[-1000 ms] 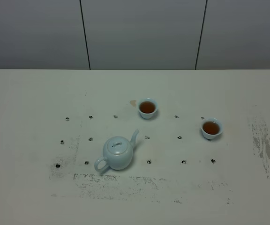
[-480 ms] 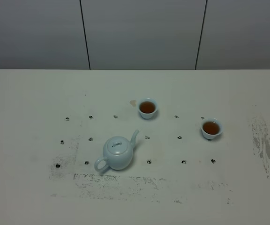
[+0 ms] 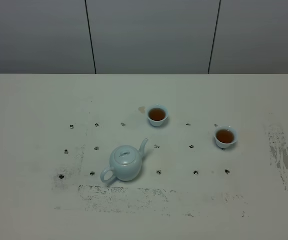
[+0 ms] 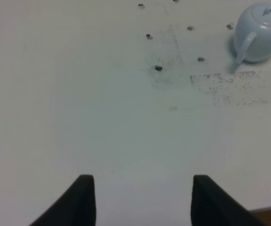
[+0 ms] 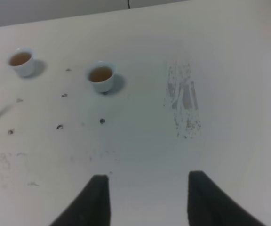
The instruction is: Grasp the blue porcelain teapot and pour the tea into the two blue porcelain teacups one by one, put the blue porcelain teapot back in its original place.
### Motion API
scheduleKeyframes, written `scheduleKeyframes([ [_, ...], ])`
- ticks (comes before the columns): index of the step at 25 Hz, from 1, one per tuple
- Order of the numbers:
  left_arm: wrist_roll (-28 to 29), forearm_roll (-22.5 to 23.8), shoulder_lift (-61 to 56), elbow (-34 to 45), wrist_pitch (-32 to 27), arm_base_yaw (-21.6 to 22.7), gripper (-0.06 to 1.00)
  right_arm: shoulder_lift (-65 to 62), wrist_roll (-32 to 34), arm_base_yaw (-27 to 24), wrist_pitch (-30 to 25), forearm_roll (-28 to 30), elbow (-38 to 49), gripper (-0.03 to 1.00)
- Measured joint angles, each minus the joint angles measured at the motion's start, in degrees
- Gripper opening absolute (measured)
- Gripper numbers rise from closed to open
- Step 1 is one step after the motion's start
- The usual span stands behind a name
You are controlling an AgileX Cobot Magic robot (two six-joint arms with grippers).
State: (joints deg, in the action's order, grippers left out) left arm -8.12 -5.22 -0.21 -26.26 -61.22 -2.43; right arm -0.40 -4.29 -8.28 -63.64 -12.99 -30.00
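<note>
Near the middle of the table (image 3: 29, 110), a little toward its left side, stands the teapot (image 3: 125, 163), upright with its lid on. Its spout points toward the back right, and its loop handle points toward the front left corner. Nothing touches it.

Two teacups sit farther back, both upright and both holding brown tea. One teacup (image 3: 157, 115) stands around the middle of the table, beyond the teapot's spout and clear of it. The other teacup (image 3: 225, 137) stands nearer the right edge and slightly closer to the front than the first. The cups are well apart from each other and from the teapot.

Small dark dots run in rows across the tabletop around the teapot and cups. A patch of grey scuff marks (image 3: 283, 157) lies near the right edge, and a speckled band (image 3: 134, 195) runs just before the teapot.

Neither arm shows in the high view. In the left wrist view the left fingers (image 4: 142, 200) are spread wide and empty above bare tabletop, with the teapot well ahead of them, handle nearest. In the right wrist view the right fingers (image 5: 147, 200) are likewise spread and hold nothing, with the nearer teacup and the scuff marks well ahead.
</note>
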Motion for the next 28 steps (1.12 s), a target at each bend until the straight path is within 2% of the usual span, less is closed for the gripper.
scheduleKeyframes([
  [28, 0.0, 0.0, 0.0, 0.0, 0.0, 0.0, 0.52, 0.0, 0.0, 0.0, 0.05, 0.0, 0.0, 0.4],
])
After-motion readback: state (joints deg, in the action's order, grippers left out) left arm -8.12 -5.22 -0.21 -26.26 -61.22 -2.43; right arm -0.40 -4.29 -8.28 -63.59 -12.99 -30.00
